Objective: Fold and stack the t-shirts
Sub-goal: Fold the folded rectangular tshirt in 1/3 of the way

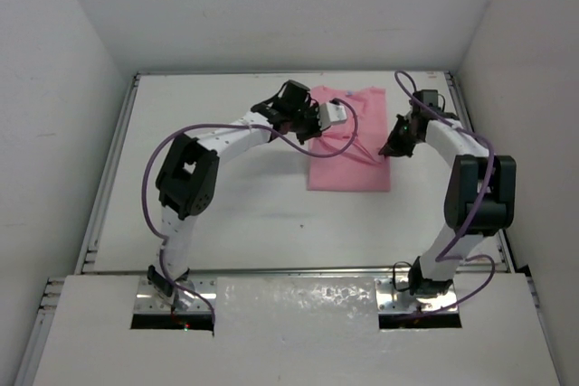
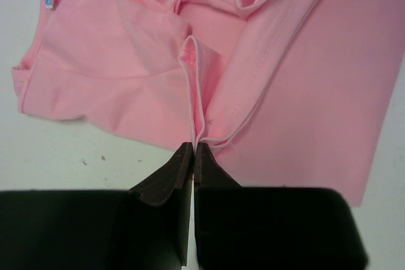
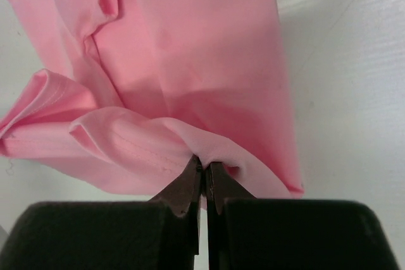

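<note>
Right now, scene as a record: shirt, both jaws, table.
shirt: pink, only one in view, partly folded, lying on the table
table: white
left jaws: shut, pinching a hemmed fold at the shirt's edge
right jaws: shut, pinching a bunched fold of the shirt
stack: none yet

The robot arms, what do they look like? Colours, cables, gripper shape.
The left arm and right arm are white tubes with chunky black joint housings. A purple cable loops loosely along each. Up close, the left gripper and right gripper have black blocky bodies and dark, tapering wedge fingers. No markings show.
</note>
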### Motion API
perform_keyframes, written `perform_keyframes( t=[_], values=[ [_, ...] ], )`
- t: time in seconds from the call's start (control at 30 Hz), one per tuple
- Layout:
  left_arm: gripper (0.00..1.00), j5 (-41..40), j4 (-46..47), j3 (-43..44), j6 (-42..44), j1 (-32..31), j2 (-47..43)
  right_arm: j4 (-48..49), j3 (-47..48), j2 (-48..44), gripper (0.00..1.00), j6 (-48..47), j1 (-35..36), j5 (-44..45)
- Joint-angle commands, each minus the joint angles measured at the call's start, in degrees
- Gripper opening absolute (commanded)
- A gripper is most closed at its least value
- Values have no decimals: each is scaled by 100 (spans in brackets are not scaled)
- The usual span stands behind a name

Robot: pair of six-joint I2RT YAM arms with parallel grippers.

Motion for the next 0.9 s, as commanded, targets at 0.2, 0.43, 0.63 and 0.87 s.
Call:
perform_keyframes(
  t=[0.2,0.43,0.63,0.87],
  values=[
    [0,-434,678,182,-290,176,461,383,702,835,0,66,-115,64],
    [25,-891,986,270,-589,202,910,586,975,1434,34,215,-326,240],
    [43,-1339,1197,559,-1229,325,1050,533,1642,1987,37,426,-607,196],
    [46,-1675,776,1368,-2004,501,1244,559,1873,1637,28,-284,-616,-5]
  ],
)
